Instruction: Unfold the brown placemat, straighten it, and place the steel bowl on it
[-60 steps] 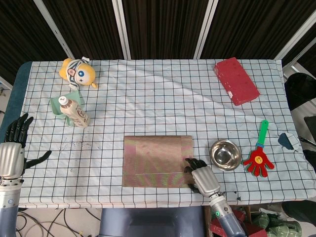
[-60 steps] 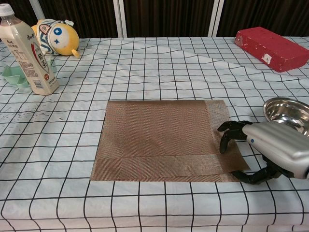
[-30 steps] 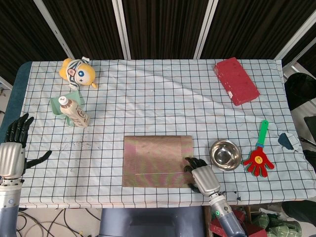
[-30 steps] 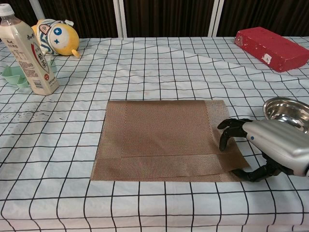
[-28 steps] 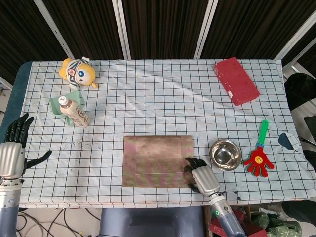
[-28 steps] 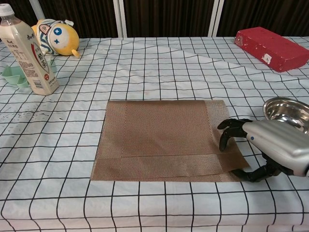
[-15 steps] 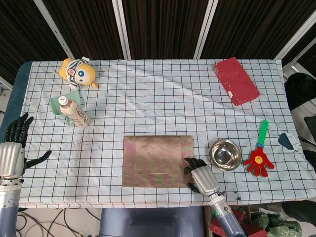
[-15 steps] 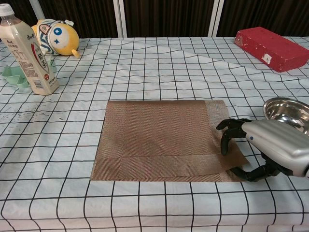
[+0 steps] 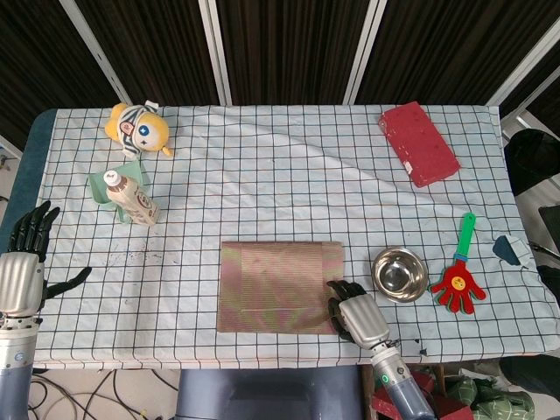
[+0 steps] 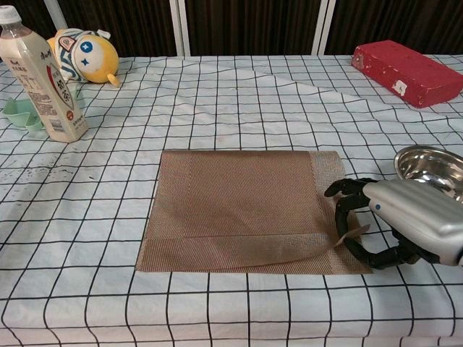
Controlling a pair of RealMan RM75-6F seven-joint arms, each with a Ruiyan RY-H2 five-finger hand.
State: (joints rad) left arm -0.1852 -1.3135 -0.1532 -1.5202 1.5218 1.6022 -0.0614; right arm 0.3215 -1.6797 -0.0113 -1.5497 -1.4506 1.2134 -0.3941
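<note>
the brown placemat (image 10: 239,210) lies folded on the checked cloth of the bench (image 10: 217,108), near the front edge and a little right of middle. a band along its near edge and a strip on its right side show where one layer sits over another, so it is not yet fully opened.

the right robot hand (image 10: 376,228) is at the mat's near right corner. its dark fingers (image 10: 347,206) are curled around the corner of the upper layer, which is pinched and peeled up off the layer beneath, the near edge bowing upward toward that corner. gripping at a corner makes sense: it is where the layers can be separated and the flap turned back.

the steel bowl (image 10: 430,165) sits just right of the mat, behind that hand, upright and apart from the mat, probably waiting until the mat lies flat.

the left robot hand (image 9: 24,267) hangs off the bench's left end with fingers spread, holding nothing, well apart from the mat.

a milk bottle (image 10: 35,72), a yellow plush toy (image 10: 81,52) and a red block (image 10: 409,71) stand far back, out of the way.
</note>
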